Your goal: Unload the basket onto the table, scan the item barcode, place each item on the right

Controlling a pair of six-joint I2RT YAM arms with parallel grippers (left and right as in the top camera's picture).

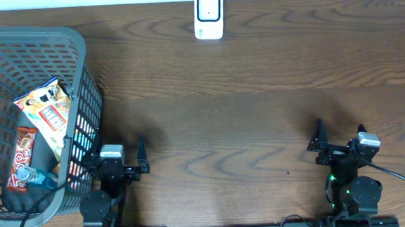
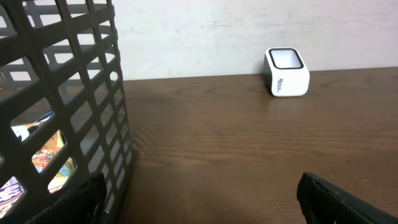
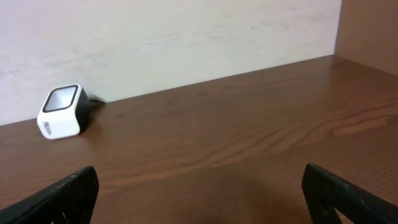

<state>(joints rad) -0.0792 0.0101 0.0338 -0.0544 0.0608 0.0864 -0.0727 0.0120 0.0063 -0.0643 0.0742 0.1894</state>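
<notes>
Two spread jaws, one basket [image 1: 82, 107], one scanner [image 1: 208, 16]

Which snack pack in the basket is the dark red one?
The long narrow bar along the left side of the basket, red-brown with white lettering. The other pack, a wider bag beside it, is orange and white.

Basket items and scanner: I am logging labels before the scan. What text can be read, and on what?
"Top" or similar, white letters on the brown bar wrapper in the basket; uncertain.
Snack bag: print too small to read.
Scanner: side label blurred, unreadable.
</notes>
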